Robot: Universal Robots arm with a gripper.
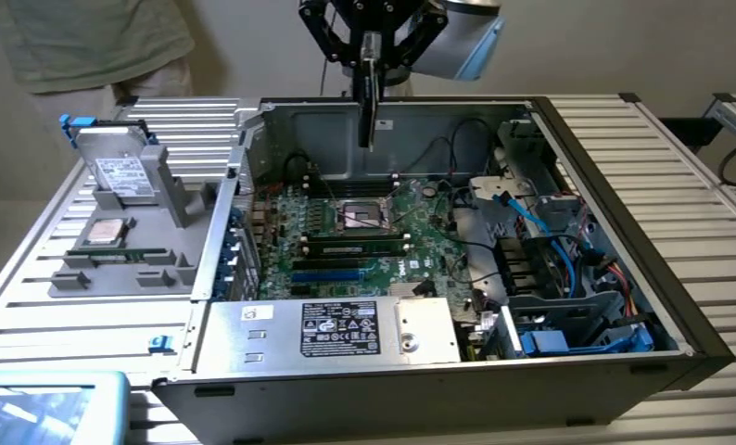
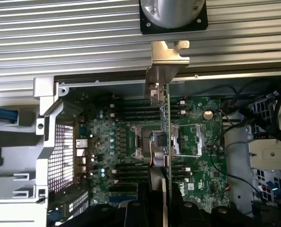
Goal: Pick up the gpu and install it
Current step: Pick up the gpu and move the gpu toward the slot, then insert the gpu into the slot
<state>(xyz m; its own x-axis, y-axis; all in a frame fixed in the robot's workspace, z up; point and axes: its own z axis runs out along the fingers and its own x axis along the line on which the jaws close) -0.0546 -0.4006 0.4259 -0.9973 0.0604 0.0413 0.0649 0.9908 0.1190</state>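
Pinching gpu (image 1: 370,111) in claw (image 1: 371,46), hanging at motherboard's (image 1: 343,232) 12 o'clock; likely risking tilting, missing slot, jamming bracket (image 2: 161,71).

The arm (image 1: 461,37) and the person (image 1: 90,42) are cut off by the exterior view's top edge. In the wrist view the gpu (image 2: 166,137) shows edge-on, one end hidden inside the gripper (image 2: 164,210). The power supply label (image 1: 338,329) is too small to read

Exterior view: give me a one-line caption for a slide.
The claw holds the gpu edge-on above the open computer case, over the motherboard, not yet seated.
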